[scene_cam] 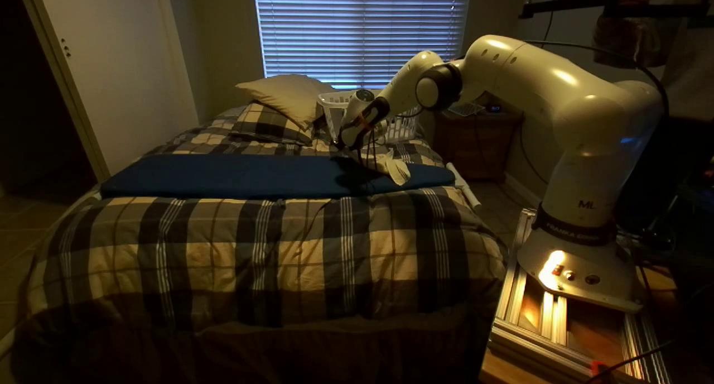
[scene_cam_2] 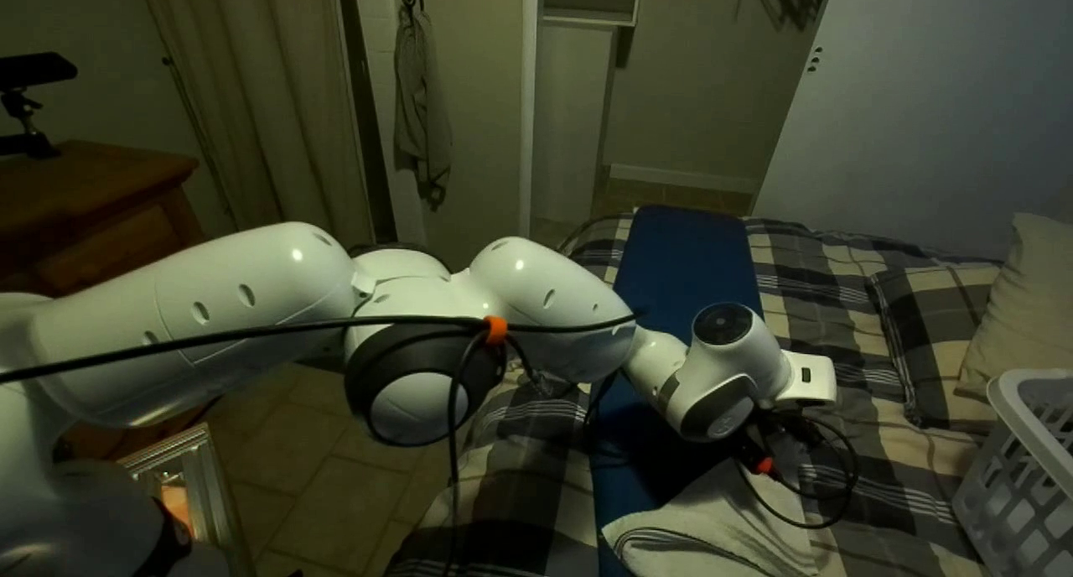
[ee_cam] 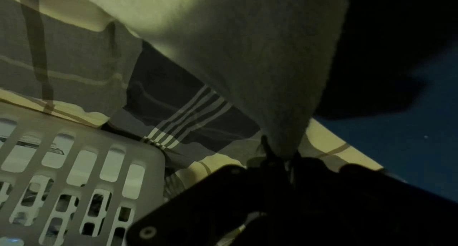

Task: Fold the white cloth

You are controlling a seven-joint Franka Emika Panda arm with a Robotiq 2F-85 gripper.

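The white cloth [scene_cam: 395, 169] lies partly over the right end of the long dark blue cloth [scene_cam: 234, 174]. In an exterior view the white cloth [scene_cam_2: 712, 527] appears layered at its near edge, with part of it slanting up to the gripper [scene_cam_2: 764, 453]. In the wrist view the white cloth [ee_cam: 264, 60] narrows to a pinched end between the fingertips of my gripper [ee_cam: 282, 160]. The gripper is shut on that end and holds it above the bed. The dark blue cloth also shows in the wrist view [ee_cam: 433, 99]. The far part of the white cloth is cut off in the wrist view.
A white lattice laundry basket [scene_cam_2: 1018, 443] stands on the bed close to the gripper, and its wall fills the lower left of the wrist view [ee_cam: 152, 160]. A plump white pillow [scene_cam: 290, 96] rests on a plaid pillow [scene_cam: 268, 124]. A plaid cover [scene_cam: 301, 250] spreads over the bed.
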